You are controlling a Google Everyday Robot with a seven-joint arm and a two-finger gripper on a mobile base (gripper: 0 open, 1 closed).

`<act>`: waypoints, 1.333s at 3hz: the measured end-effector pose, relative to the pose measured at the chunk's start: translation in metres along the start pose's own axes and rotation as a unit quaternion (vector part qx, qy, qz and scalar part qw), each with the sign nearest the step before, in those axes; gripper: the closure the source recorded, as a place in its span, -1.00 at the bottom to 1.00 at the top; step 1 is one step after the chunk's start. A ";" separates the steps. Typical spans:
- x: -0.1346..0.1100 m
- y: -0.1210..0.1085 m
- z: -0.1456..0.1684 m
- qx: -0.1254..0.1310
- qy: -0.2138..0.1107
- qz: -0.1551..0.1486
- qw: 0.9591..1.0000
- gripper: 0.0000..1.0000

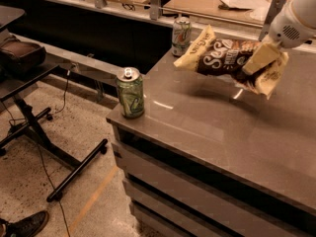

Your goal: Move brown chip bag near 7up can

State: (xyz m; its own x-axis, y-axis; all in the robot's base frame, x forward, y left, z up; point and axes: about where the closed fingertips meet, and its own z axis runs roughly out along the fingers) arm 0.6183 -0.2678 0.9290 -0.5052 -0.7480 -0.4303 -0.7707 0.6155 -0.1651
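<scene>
The brown chip bag point(224, 57) hangs in the air above the grey counter point(212, 127), dark brown in the middle with white script and pale yellow ends. My gripper point(260, 59) is shut on its right end, with the white arm coming in from the upper right. The 7up can point(181, 35), pale silver-green, stands upright at the counter's far left edge, just left of and behind the bag's left tip. Bag and can do not touch.
A darker green can with a swirly pattern point(130, 93) stands at the counter's near left corner. Drawers sit below the counter front. A black stand with legs and cables point(44, 147) is on the floor at left. A shoe point(27, 225) shows at bottom left.
</scene>
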 end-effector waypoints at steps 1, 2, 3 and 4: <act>0.000 -0.016 0.017 0.001 0.010 0.019 1.000 1.00; 0.001 -0.028 0.032 -0.007 0.018 0.041 0.999 1.00; -0.002 -0.036 0.046 -0.021 0.018 0.056 0.998 1.00; -0.006 -0.038 0.051 -0.029 0.016 0.063 0.997 1.00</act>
State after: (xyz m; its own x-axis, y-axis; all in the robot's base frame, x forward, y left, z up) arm 0.6706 -0.2742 0.8926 -0.6108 -0.6738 -0.4158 -0.7210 0.6904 -0.0597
